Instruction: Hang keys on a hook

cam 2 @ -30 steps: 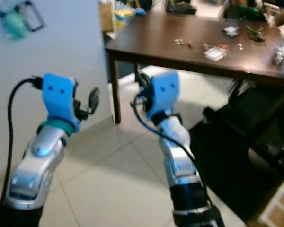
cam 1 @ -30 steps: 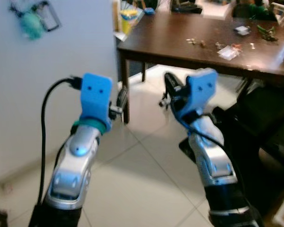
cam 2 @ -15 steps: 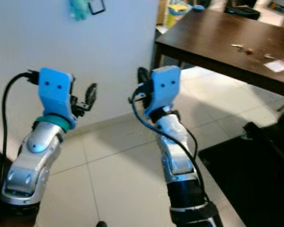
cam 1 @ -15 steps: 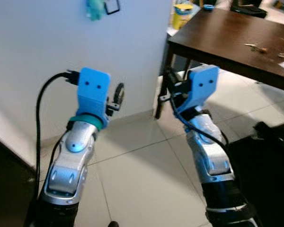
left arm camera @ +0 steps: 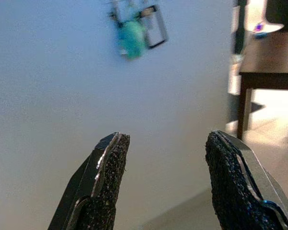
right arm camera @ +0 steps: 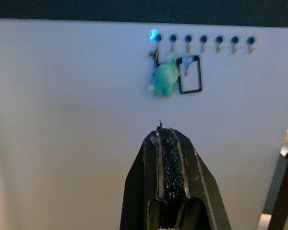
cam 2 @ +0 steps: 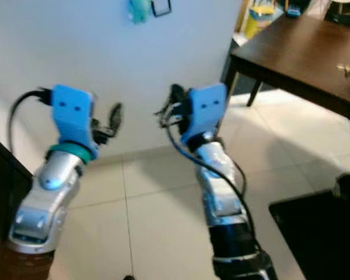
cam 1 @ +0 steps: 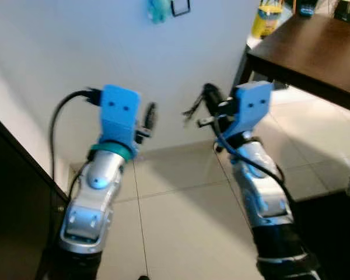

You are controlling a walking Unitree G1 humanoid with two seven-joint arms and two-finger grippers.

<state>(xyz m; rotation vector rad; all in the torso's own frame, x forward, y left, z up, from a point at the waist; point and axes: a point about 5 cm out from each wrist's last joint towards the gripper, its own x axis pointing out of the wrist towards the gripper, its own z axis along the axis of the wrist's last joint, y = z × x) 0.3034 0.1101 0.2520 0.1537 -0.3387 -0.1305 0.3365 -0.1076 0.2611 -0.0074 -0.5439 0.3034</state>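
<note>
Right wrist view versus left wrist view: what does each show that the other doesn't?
Right wrist view only: the full row of hooks on the wall, with a blue light at its near end, and the right gripper with its fingers pressed together. Left wrist view only: the left gripper with its fingers apart and nothing between them, plus the dark table and its leg. Both: the white wall, the teal charm and the black-framed tag hanging beside it.

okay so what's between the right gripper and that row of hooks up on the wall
Only white wall and the things hanging from the hooks. In the right wrist view the right gripper points up at the row of hooks, where a teal keychain and a black frame hang.
</note>
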